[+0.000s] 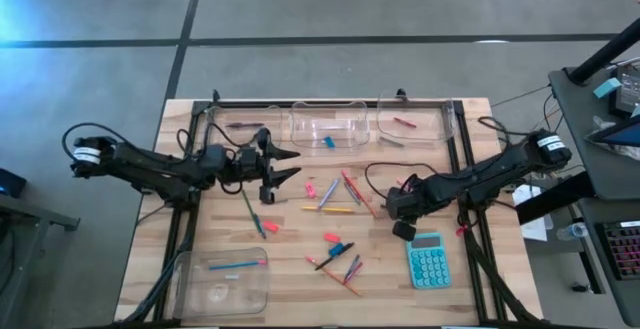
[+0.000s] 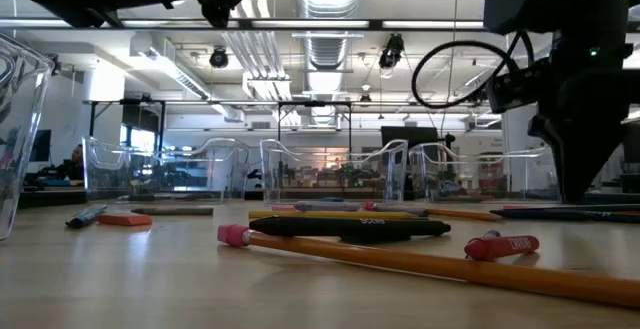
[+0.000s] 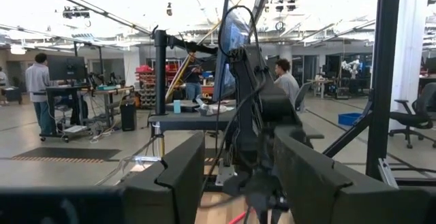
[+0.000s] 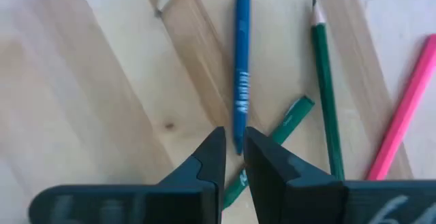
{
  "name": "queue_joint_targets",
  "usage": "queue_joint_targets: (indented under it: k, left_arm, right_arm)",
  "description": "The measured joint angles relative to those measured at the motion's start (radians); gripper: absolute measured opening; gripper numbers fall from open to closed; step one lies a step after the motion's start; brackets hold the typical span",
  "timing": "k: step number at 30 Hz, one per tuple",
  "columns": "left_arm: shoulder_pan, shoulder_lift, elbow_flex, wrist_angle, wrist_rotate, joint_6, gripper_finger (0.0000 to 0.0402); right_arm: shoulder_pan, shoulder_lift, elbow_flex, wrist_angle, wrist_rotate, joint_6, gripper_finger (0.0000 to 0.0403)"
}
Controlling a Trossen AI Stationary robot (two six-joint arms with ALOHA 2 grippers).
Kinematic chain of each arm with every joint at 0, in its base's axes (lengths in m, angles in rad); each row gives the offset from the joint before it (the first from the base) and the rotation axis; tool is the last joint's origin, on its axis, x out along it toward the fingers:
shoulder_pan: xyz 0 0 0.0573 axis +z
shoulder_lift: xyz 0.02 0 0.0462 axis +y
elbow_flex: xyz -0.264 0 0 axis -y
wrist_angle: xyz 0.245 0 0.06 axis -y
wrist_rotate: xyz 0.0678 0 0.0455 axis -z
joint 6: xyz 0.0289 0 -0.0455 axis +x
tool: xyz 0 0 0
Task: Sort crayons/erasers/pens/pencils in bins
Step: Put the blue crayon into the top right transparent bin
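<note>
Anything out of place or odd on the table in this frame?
One thing: a teal calculator lies among the loose sticks near the right gripper; it fits none of the sorting categories. Otherwise, unsorted pieces are scattered mid-table, as expected, and the clear bins stand upright.

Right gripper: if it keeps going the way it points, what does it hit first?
The right gripper points down at the table, its fingers nearly shut around the near end of a blue stick. That comes first, with the wood tabletop right beneath it. A green stick lies just beside.
</note>
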Motion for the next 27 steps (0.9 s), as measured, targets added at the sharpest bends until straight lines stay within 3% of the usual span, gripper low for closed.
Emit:
queue_joint_targets:
  k: [8,18,27]
  left_arm:
    - [0.000,0.020,0.006,0.001,0.000,0.000,0.0162]
    - [0.000,0.027,0.009,0.001,0.000,0.000,0.0162]
    - [0.000,0.027,0.009,0.002,0.000,0.000,0.0162]
  right_arm:
    - [0.000,-0.086,-0.003,0.049,0.046,0.013,0.0043]
    - [-0.013,-0.041,-0.013,0.095,0.067,-0.027,0.0089]
    - [-0.121,-0.026,-0.089,0.225,0.007,-0.128,0.0100]
